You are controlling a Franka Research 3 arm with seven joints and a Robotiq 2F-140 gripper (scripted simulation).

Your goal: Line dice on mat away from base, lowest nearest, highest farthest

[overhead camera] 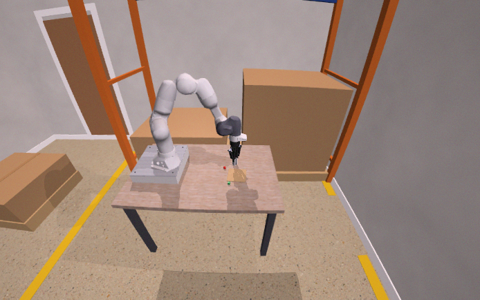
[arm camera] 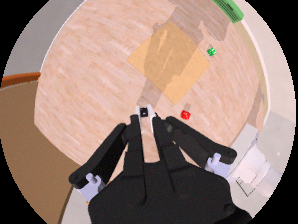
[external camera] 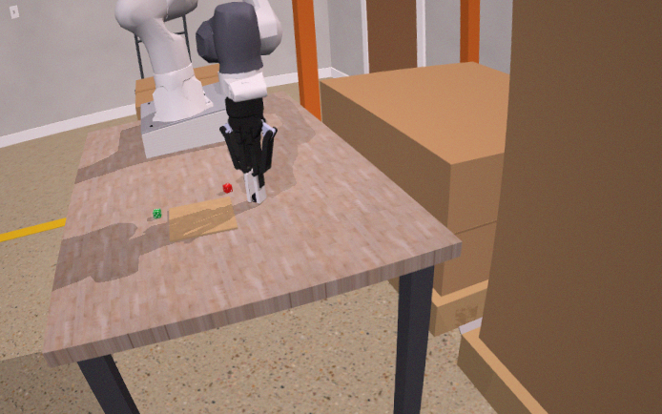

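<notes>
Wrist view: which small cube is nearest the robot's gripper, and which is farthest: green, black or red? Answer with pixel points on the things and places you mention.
1. Black cube (external camera: 254,196) (arm camera: 144,112): between the fingertips.
2. Red cube (overhead camera: 224,168) (external camera: 227,188) (arm camera: 185,115): right in that picture.
3. Green cube (overhead camera: 229,183) (external camera: 156,213) (arm camera: 211,52): upper right.

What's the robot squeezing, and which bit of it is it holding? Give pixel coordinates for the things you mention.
The black die (external camera: 254,197) (arm camera: 144,112). The pincer (overhead camera: 234,164) (external camera: 255,198) (arm camera: 143,111) seems to have it by two opposite sides, right between its fingertips.

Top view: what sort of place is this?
Probably a warehouse or workshop corner: large cardboard boxes, orange rack-like posts, and yellow floor stripes show it.
</notes>
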